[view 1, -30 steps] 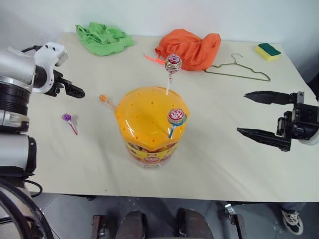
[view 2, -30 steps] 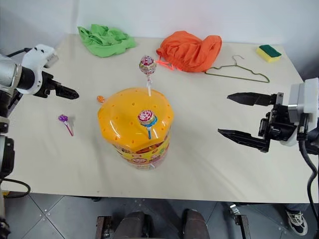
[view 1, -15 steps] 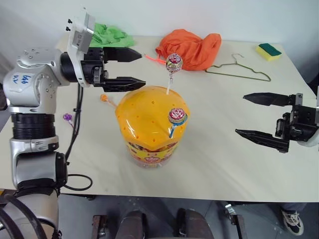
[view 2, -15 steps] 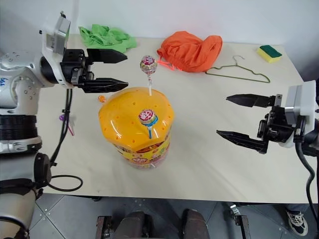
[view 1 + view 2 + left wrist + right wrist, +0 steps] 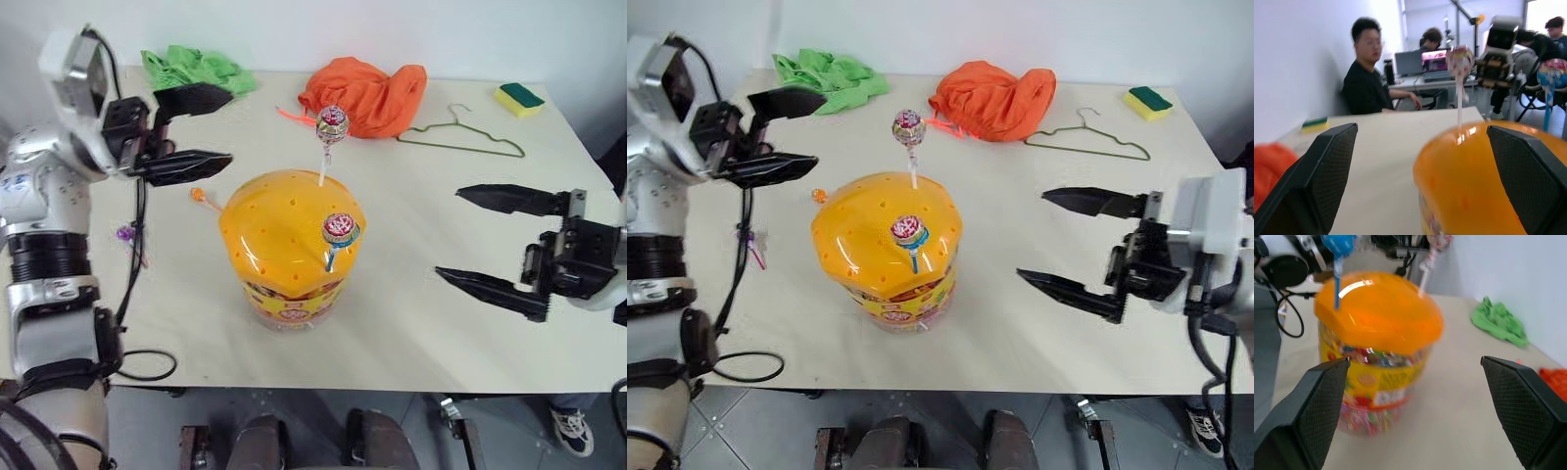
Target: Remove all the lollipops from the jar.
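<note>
The jar (image 5: 289,250), a clear tub with an orange-yellow holed lid, stands mid-table. Two lollipops stand upright in the lid: a white-stick one (image 5: 331,123) at the back and a blue-stick one (image 5: 339,229) at the front right. An orange-stick lollipop (image 5: 203,195) lies on the table left of the jar. A purple one (image 5: 125,233) lies farther left, partly behind a cable. My left gripper (image 5: 230,127) hovers open up and to the left of the lid, pointing toward it. To the right of the jar my right gripper (image 5: 449,233) is open and points at it. Both are empty.
At the table's far side lie a green cloth (image 5: 191,69), an orange cloth (image 5: 367,90), a wire hanger (image 5: 460,137) and a yellow-green sponge (image 5: 518,96). Several people (image 5: 1369,83) sit at desks beyond the table in the left wrist view.
My left gripper rose from the table's left side and turned level toward the jar's lid, then drew back slightly left. My right gripper moved closer to the jar.
</note>
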Robot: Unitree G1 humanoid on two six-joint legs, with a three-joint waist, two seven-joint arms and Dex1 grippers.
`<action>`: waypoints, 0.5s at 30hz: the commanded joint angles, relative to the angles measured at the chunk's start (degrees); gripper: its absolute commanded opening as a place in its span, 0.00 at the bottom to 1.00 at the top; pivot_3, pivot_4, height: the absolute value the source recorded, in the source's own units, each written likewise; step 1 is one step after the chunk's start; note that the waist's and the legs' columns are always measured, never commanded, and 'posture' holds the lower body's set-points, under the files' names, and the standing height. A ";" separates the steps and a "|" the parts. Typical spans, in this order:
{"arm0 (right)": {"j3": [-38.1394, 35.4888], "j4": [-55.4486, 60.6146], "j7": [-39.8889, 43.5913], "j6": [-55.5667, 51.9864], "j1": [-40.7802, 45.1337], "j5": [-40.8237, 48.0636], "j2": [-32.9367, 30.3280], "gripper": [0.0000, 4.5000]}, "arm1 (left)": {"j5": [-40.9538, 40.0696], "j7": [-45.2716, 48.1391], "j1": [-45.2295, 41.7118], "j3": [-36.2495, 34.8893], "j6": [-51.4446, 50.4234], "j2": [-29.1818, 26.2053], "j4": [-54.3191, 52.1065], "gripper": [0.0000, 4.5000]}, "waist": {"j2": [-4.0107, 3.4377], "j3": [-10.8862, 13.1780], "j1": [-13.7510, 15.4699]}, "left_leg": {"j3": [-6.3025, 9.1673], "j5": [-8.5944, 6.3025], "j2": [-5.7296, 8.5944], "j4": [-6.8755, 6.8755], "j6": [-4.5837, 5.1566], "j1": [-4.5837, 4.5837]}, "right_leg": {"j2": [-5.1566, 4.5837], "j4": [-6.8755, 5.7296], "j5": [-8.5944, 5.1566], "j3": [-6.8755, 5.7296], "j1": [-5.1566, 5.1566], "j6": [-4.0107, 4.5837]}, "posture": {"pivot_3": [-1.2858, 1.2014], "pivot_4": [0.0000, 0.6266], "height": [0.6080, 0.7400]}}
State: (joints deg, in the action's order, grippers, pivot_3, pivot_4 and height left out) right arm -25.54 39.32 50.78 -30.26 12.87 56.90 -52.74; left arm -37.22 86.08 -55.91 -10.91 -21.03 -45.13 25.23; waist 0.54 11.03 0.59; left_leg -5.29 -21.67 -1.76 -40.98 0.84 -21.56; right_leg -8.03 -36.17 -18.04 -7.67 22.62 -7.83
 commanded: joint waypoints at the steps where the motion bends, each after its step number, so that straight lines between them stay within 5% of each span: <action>1: 5.70 3.43 -5.29 -1.01 4.87 2.47 1.92 1.00 | -6.35 6.42 3.79 1.25 -0.29 -5.55 -3.13 1.00 | 0.00 0.00 -0.36 | 0.01 0.00 -0.01 0.00 0.00 0.00 | 0.00 0.00 0.00 0.00 0.00 0.00 | 0.52 0.24 1.00; 7: 16.13 2.69 -6.38 -1.90 12.75 2.05 6.43 1.00 | -14.19 6.42 11.97 1.89 -0.18 -12.99 -4.37 1.00 | 0.04 -0.02 -0.22 | 0.05 0.00 0.00 -0.02 0.01 -0.01 | -0.02 0.01 0.00 0.01 -0.02 0.00 | 0.52 0.24 1.00; 15: 24.49 -1.64 2.11 -1.15 19.56 -1.29 9.36 1.00 | -21.56 6.42 29.54 -0.18 3.18 -21.35 -12.65 1.00 | 0.03 -0.02 -0.79 | 0.02 -0.01 -0.01 0.08 0.01 0.00 | -0.01 0.05 -0.01 0.05 0.02 0.02 | 0.52 0.24 1.00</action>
State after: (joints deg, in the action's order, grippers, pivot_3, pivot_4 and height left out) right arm -1.60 37.45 50.72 -32.51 31.29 55.82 -43.66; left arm -56.19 86.08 -27.59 -8.45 -19.15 -64.36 15.32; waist 0.57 11.01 -0.19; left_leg -5.27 -21.68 -1.78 -40.90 0.86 -21.56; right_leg -8.03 -36.12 -18.05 -7.61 22.65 -7.81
